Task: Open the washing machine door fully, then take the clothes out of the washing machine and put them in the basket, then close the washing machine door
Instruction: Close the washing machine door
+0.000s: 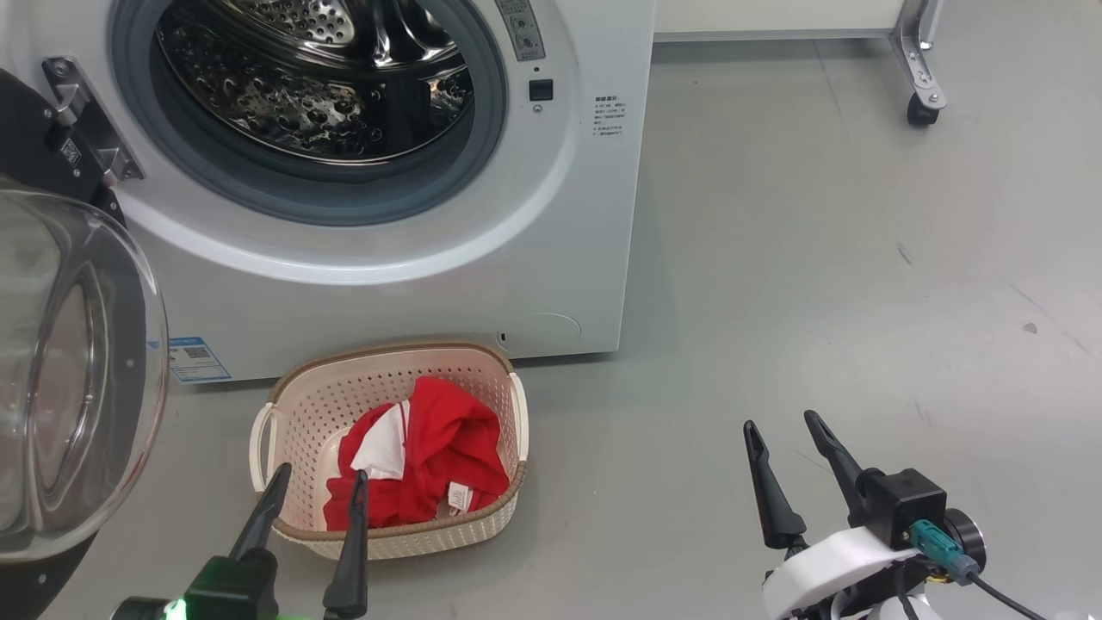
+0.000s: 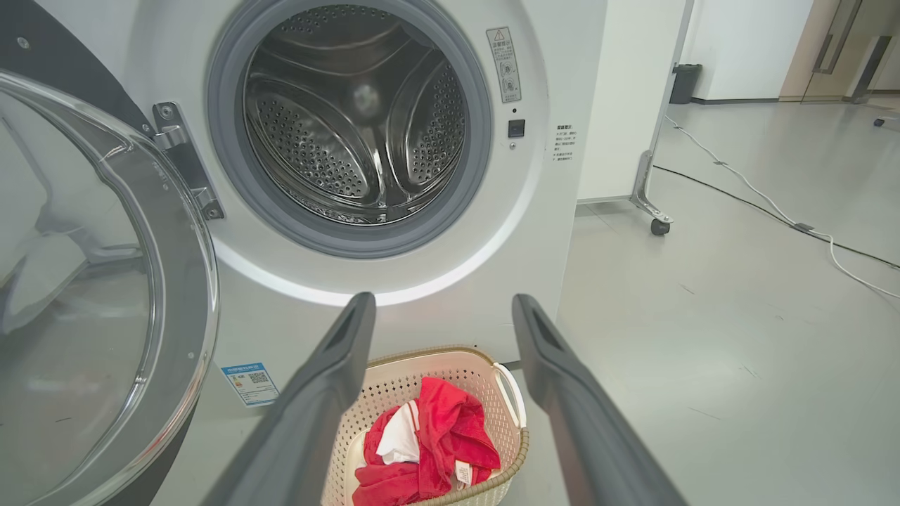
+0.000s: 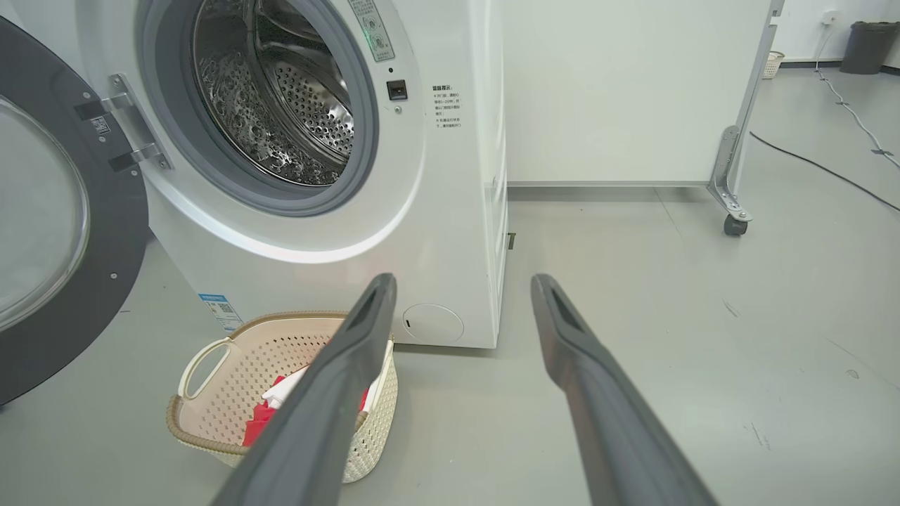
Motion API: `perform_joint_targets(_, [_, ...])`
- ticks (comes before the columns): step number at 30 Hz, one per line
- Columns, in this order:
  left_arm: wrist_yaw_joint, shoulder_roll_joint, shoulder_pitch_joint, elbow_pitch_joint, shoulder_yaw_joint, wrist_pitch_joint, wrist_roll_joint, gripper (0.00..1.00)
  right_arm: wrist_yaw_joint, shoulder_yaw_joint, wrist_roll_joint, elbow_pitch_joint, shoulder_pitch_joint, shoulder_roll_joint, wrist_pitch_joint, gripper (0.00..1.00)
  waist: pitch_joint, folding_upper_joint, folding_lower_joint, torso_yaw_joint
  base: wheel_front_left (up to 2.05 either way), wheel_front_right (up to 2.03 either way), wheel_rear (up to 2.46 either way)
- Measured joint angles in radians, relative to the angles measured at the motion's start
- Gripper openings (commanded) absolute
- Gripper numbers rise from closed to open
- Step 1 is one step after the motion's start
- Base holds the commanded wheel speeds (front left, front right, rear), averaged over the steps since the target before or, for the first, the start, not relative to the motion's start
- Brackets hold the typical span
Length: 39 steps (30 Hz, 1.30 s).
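Observation:
The washing machine (image 1: 551, 215) (image 2: 541, 232) (image 3: 450, 232) stands with its steel drum (image 1: 318, 77) (image 2: 351, 119) showing no fabric inside. The washing machine door (image 1: 77, 387) (image 2: 91, 281) (image 3: 56, 232) hangs swung wide open to the left. On the floor in front sits the basket (image 1: 301, 405) (image 2: 513, 450) (image 3: 211, 372), and the clothes (image 1: 439, 448) (image 2: 450, 436) (image 3: 261, 420), red with white parts, lie in it. My left gripper (image 1: 320, 480) (image 2: 443, 309) hovers open at the basket's near rim, holding nothing. My right gripper (image 1: 785, 422) (image 3: 463, 284) is open over bare floor to the basket's right.
A white partition on a castor foot (image 1: 921, 86) (image 2: 650, 211) (image 3: 731, 204) stands right of the machine. Cables (image 2: 773, 211) (image 3: 830, 169) run across the grey floor further right. A dark bin (image 2: 683, 83) (image 3: 866, 46) stands by the far wall.

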Motion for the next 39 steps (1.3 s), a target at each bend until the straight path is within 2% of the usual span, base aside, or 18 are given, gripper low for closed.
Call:
perform_joint_targets(6, [0.0,0.0,0.0,0.0,-0.016,0.007,0.001,1.0,-0.001,-0.012,0.0,-0.005,0.0,-0.006,0.0,1.0,0.001,0.0,0.0,0.014,0.0,0.0,0.0])
perform_joint_targets(15, [0.0,0.0,-0.002,0.007,-0.022,0.007,0.006,1.0,-0.01,-0.026,0.0,-0.019,0.0,-0.026,0.0,1.0,0.007,0.0,0.0,0.087,0.0,0.0,0.0])
perform_joint_targets(39, [0.009,-0.013,0.002,0.026,0.04,-0.016,0.004,1.0,0.011,0.011,0.0,-0.018,-0.001,-0.03,0.026,1.0,-0.016,0.0,0.0,0.387,0.0,0.0,0.0])
